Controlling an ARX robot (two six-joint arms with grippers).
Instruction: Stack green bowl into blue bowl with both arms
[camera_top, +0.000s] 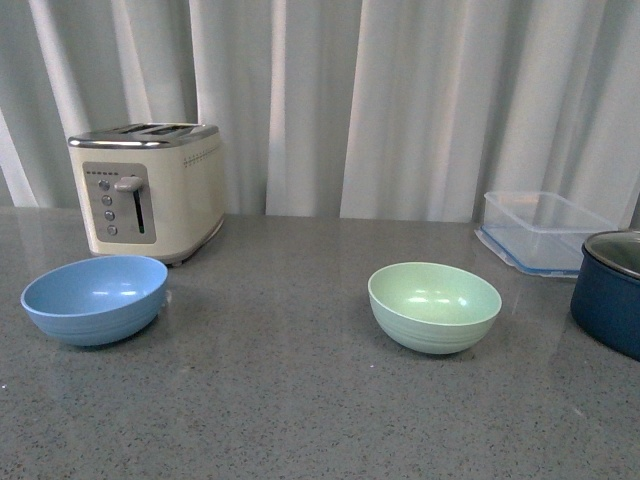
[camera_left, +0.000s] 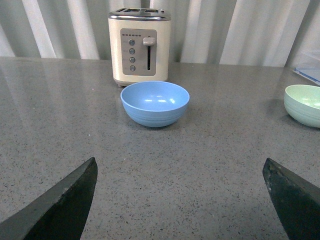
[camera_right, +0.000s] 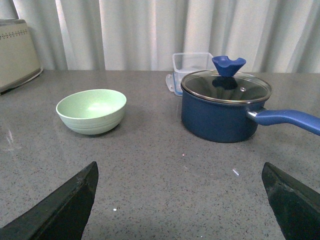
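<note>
The green bowl (camera_top: 435, 306) stands upright and empty on the grey counter, right of centre. The blue bowl (camera_top: 95, 299) stands upright and empty at the left, in front of the toaster. Neither arm shows in the front view. My left gripper (camera_left: 180, 167) is open and empty, with the blue bowl (camera_left: 155, 103) well ahead of it and the green bowl (camera_left: 304, 104) at the view's edge. My right gripper (camera_right: 180, 167) is open and empty, with the green bowl (camera_right: 91, 111) ahead of it on one side.
A cream toaster (camera_top: 150, 187) stands at the back left. A clear plastic container (camera_top: 543, 231) sits at the back right. A dark navy pot with a glass lid (camera_right: 224, 105) and a long blue handle (camera_right: 285, 120) stands at the right edge.
</note>
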